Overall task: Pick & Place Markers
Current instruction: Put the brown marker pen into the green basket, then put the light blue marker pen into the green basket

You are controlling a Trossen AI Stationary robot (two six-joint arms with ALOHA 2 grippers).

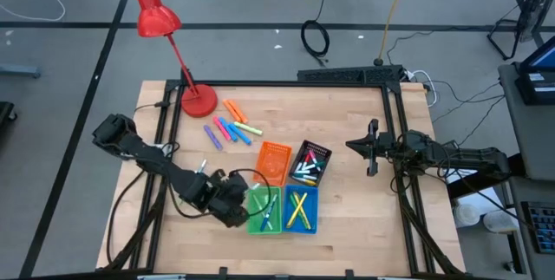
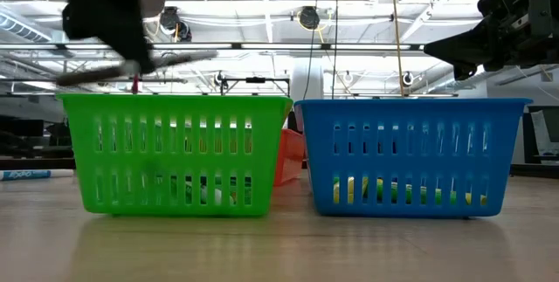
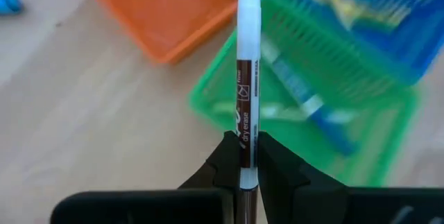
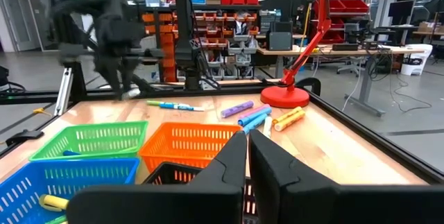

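Note:
My left gripper hangs at the near-left side of the green bin and is shut on a white marker with a brown label. The low view shows this marker nearly level, just above the green bin's rim. A blue-and-white marker lies inside the green bin. Several loose markers lie on the table near the red lamp's base. My right gripper is shut and holds nothing, parked at the table's right side. My left gripper pinches the marker's barrel near its middle between its two fingers. The marker sticks out on both sides of the fingertips. The fingers come slanting down from the table's left. The marker is lifted clear, over the green bin.
Four bins stand together: green, blue with yellow markers, orange and black with markers. A red desk lamp stands with its base at the far left. Bare wood lies to the near and right sides.

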